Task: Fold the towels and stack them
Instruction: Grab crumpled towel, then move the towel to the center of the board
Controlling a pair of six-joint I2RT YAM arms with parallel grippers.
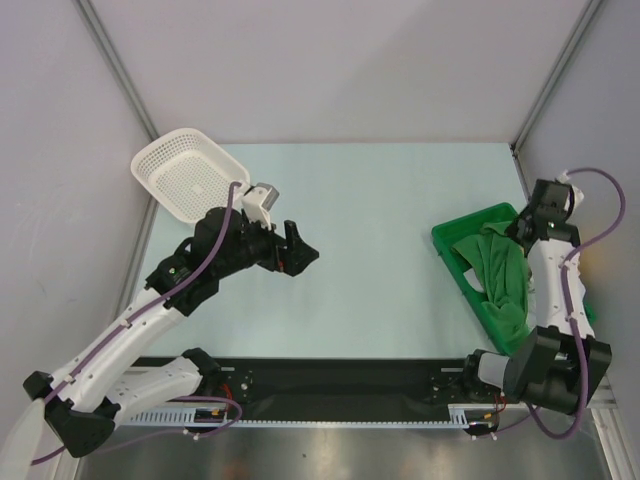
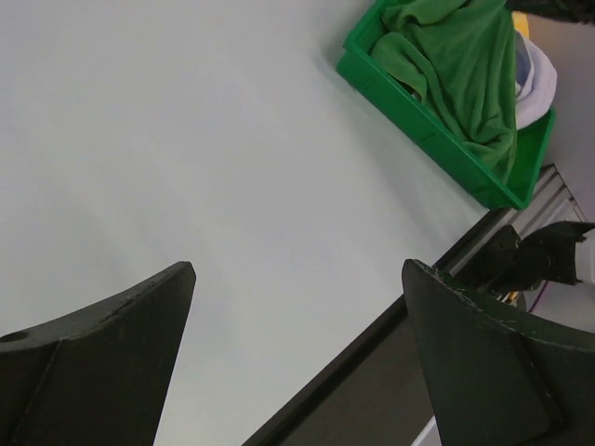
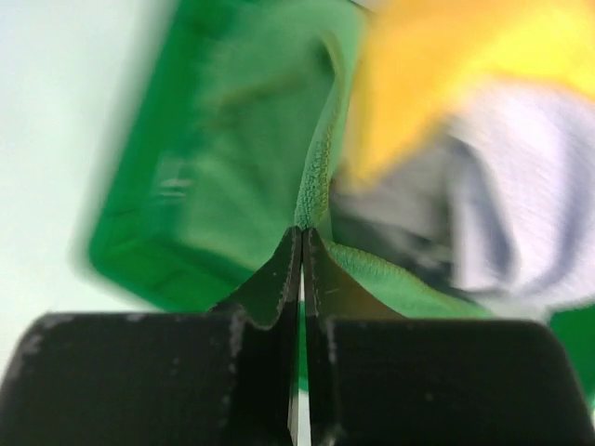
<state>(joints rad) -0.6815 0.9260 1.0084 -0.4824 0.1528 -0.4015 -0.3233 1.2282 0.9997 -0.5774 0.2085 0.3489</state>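
Note:
A green towel (image 1: 500, 272) lies heaped in a green bin (image 1: 462, 268) at the table's right; both show in the left wrist view, towel (image 2: 456, 65) and bin (image 2: 409, 116). My right gripper (image 3: 302, 232) is shut on a fold of the green towel (image 3: 321, 172) over the bin; in the top view it sits at the bin's far right (image 1: 523, 225). A yellow towel (image 3: 446, 74) and a white-grey towel (image 3: 511, 195) lie blurred behind. My left gripper (image 1: 300, 250) is open and empty above the table's left-middle, apart from the towels.
A white mesh basket (image 1: 188, 172) stands tilted at the back left. The pale table (image 1: 380, 230) spans between the arms. A black rail (image 1: 350, 385) runs along the near edge. Grey walls enclose the sides.

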